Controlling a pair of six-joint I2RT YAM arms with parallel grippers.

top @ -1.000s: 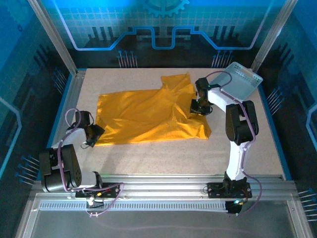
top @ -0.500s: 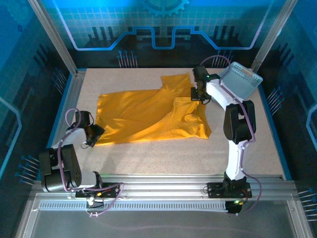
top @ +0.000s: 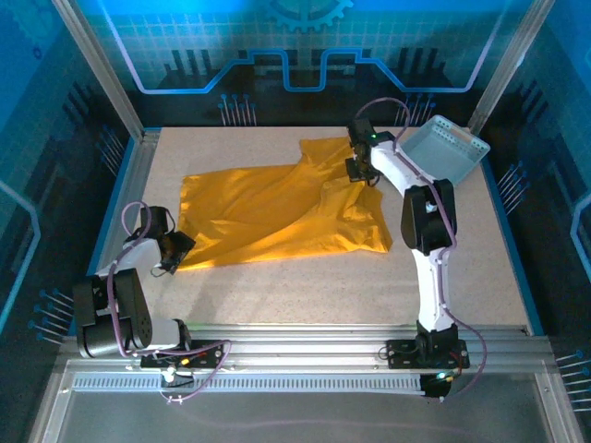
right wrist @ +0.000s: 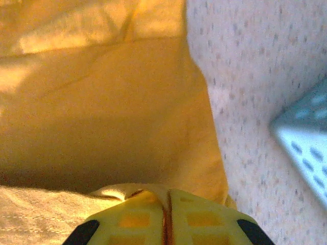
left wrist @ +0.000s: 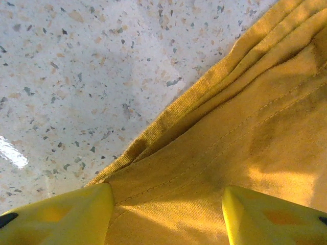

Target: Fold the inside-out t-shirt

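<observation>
We see a pale speckled desk (top: 305, 277) inside a blue-lit enclosure. A mustard-yellow inside-out t-shirt (top: 268, 212) lies rumpled across the middle of it, with 1 flap reaching toward the far edge. 2 robot arms stand on the near side of the t-shirt. The right arm (top: 425, 226) stretches along the t-shirt's right edge to its far right part. The left arm (top: 115, 295) stays low by the t-shirt's near left corner. A pale blue-grey perforated basket (top: 448, 148) sits just beyond the t-shirt's far right corner.

The right gripper (top: 362, 172) is closed over that far right part, its 2 yellow fingers (right wrist: 199, 219) pressed together on a small fold of the cloth. The left gripper (top: 175, 251) is open at the near left corner. Its fingers (left wrist: 56, 214) stand apart with the stitched hem lying between them, unclamped.
</observation>
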